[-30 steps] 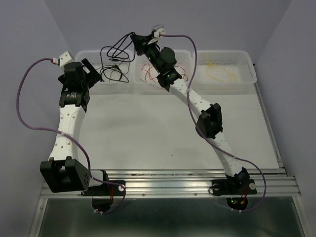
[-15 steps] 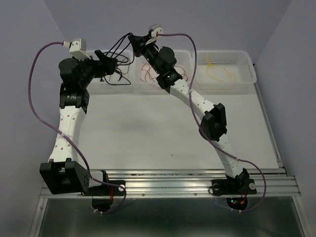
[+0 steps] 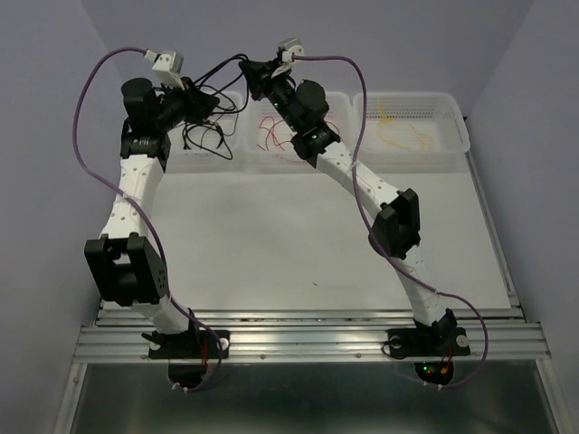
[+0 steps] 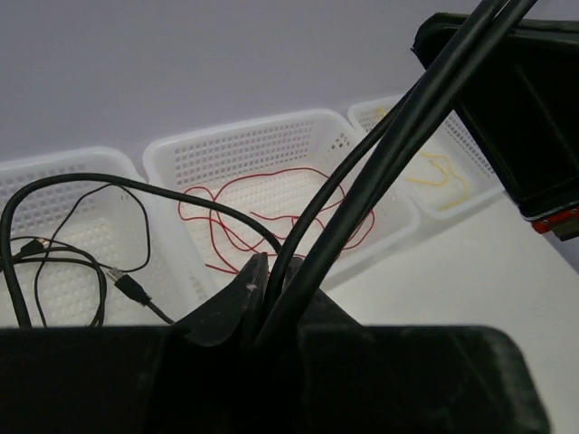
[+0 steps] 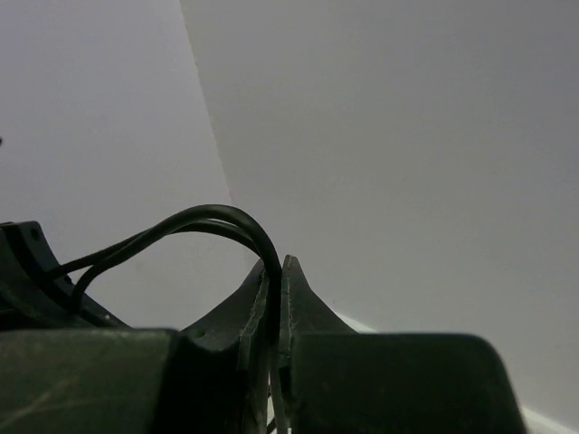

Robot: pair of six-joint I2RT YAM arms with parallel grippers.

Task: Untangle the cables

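Note:
The black cable [image 3: 220, 69] stretches in the air between my two grippers, and its lower loops [image 4: 68, 249] hang into the left basket [image 3: 226, 155]. My left gripper [image 3: 208, 102] is shut on two of its strands [image 4: 362, 181], which run up from between the fingers [image 4: 237, 294]. Higher and to the right, my right gripper [image 3: 246, 70] is shut on the same black cable [image 5: 231, 221], pinched between its fingers [image 5: 298, 289]. The red cable [image 4: 271, 212] lies in the middle basket [image 3: 271, 161]. The yellow cable [image 4: 434, 176] lies in the right basket [image 3: 457, 136].
Three white mesh baskets stand in a row along the table's far edge, under both grippers. Purple arm cables [image 3: 90, 81] loop beside each arm. The right gripper's body [image 4: 516, 99] is close above the left gripper. White tabletop [image 3: 271, 244] lies nearer.
The left arm rose and swung its gripper right to the hanging black strands, then shut on them. The right gripper stayed shut on the cable and barely moved.

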